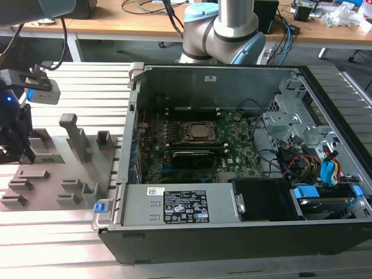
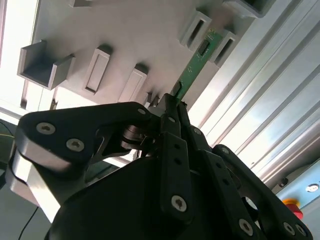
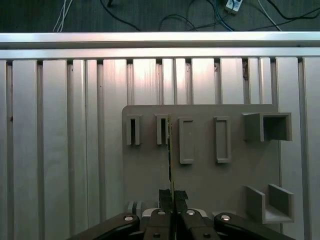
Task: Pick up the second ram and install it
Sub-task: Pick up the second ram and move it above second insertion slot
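gripper (image 3: 172, 196): black fingers pressed together on the near end of the ram
ram (image 3: 170, 155): thin green stick seen edge-on, reaching from the fingers across the plate to a narrow slot (image 3: 162, 131); whether it sits inside cannot be told
plate (image 3: 210, 182): grey, flat on the table, carrying four raised slots in a row and two open brackets
table (image 3: 60, 150): aluminium slats running parallel to the ram
cables (image 3: 190, 17): loose on the dark floor beyond the table

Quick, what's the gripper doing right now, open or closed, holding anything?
Gripper: closed on the ram, which it holds edge-on over the grey holder.
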`<state>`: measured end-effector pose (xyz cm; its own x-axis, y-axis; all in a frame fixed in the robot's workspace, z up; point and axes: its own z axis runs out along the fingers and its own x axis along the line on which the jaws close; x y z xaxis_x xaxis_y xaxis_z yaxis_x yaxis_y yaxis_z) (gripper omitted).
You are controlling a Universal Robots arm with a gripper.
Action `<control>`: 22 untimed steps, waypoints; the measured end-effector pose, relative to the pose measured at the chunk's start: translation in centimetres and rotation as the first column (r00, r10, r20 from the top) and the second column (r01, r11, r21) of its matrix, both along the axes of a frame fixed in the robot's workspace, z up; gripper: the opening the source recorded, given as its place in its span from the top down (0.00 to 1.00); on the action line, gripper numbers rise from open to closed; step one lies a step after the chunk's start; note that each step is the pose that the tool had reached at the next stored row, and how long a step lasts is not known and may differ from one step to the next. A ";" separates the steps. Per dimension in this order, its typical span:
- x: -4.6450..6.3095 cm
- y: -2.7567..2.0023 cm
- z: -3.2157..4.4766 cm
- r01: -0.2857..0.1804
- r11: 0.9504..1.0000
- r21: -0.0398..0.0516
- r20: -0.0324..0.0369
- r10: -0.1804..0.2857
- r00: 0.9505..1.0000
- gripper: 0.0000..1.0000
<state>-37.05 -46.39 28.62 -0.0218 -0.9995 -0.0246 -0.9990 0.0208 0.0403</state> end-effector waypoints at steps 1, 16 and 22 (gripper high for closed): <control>0.0 0.01 0.22 0.000 1.000 0.000 0.000 0.000 1.000 0.86; 0.0 0.09 3.28 0.000 1.000 0.000 0.000 0.000 1.000 0.86; 0.0 0.16 5.30 0.000 1.000 0.000 0.000 0.000 1.000 0.86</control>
